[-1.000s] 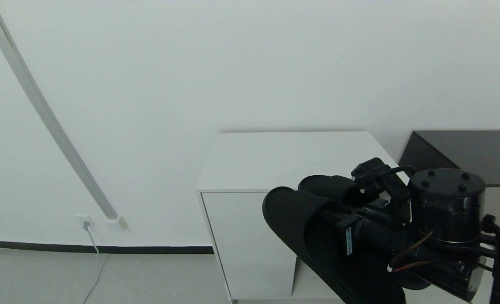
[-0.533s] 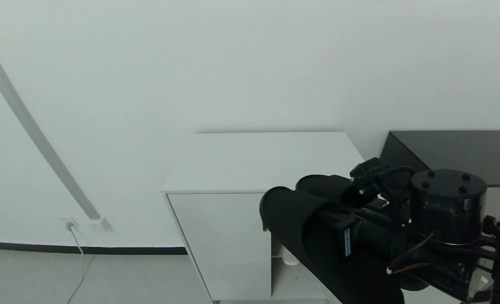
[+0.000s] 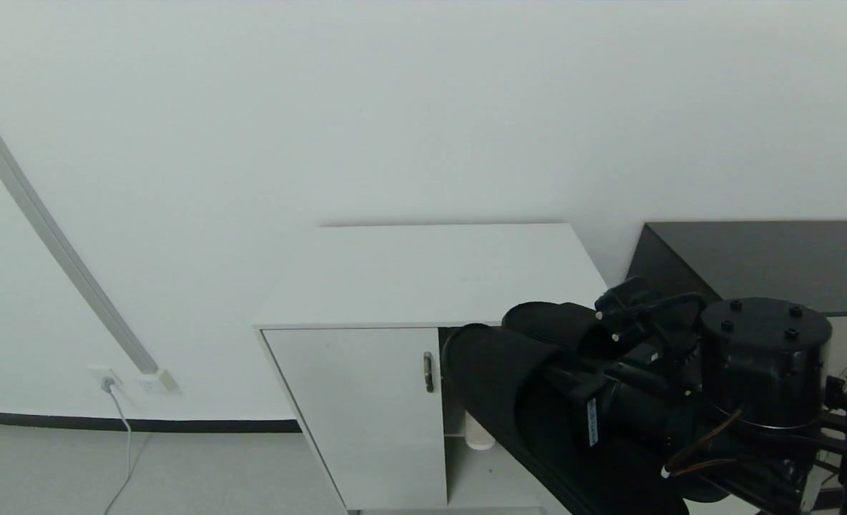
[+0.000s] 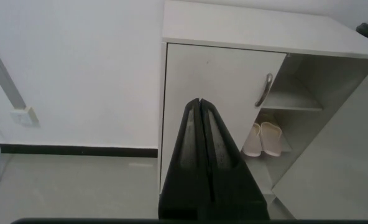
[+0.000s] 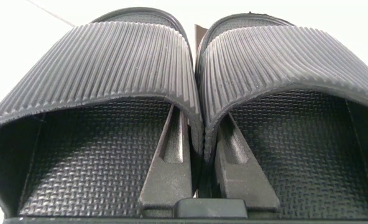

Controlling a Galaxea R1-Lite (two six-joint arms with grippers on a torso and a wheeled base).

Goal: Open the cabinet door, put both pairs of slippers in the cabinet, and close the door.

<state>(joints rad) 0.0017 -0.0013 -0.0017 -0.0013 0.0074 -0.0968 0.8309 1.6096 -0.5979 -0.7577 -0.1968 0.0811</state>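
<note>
A white cabinet point(image 3: 423, 272) stands against the wall. Its left door point(image 3: 352, 408) with a metal handle point(image 3: 428, 372) is closed, and its right half stands open. A pale pair of slippers point(image 4: 265, 138) lies on a lower shelf inside. My right gripper point(image 5: 199, 118) is shut on the black slippers point(image 3: 495, 365), pinching their two inner sides together. It holds them in the air in front of the open half, toes toward the cabinet. My left gripper point(image 4: 200, 104) is shut and empty, some way back from the door point(image 4: 215, 93).
A dark tabletop point(image 3: 774, 257) adjoins the cabinet on the right. A slanted wall conduit point(image 3: 51, 236) ends by a socket with a cable point(image 3: 105, 379) at the left. Bare floor lies left of the cabinet.
The head camera has swung, so the cabinet now sits further left, with its handle and open right half visible. The right gripper still holds the black slippers, slightly lower in the picture.
</note>
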